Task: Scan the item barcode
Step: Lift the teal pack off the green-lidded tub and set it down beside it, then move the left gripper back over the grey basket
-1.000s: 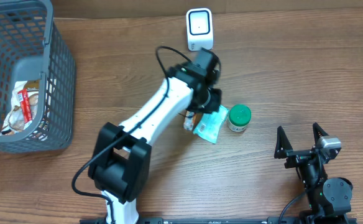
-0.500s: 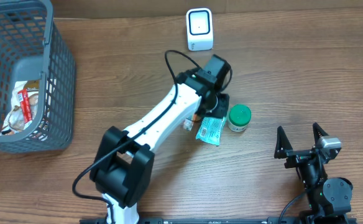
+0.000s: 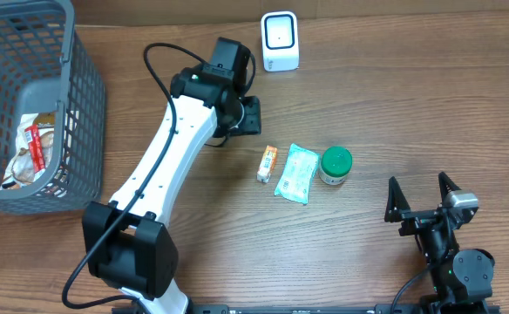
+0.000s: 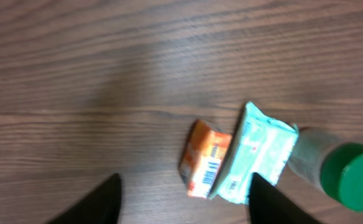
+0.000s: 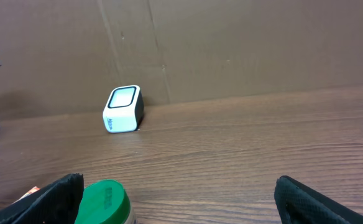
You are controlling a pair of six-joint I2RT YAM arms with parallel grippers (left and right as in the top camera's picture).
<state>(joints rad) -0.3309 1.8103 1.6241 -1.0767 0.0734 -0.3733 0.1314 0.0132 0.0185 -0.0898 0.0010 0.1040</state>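
From my overhead feed, taking the far edge as 12 o'clock, the small white box-shaped scanner (image 3: 280,41) stands at 12 o'clock on the brown wood-grain counter (image 3: 411,96). The grey plastic lattice basket (image 3: 80,113) sits at 10 o'clock, with some printed packets (image 3: 35,146) lying in its bottom.

Near the middle of the counter I see three things in a row. The small orange packet (image 3: 268,163) lies flat. My left wrist feed shows barcode stripes (image 4: 211,172) on its upward face. At its 3 o'clock lies the flat mint-green pouch (image 3: 296,173), and in that same feed their edges look to be touching. At the pouch's 3 o'clock, just beside it, is the green-lidded jar (image 3: 335,164).

My left gripper (image 3: 246,116) hangs above the counter at 11 o'clock from the orange packet, between it and the scanner. Its fingers are spread and nothing is between them; it touches none of the three items. My right gripper (image 3: 420,199) sits at 4 o'clock, well apart from the row. Its fingers are wide apart and empty, and its wrist camera looks across the jar's lid toward the scanner.
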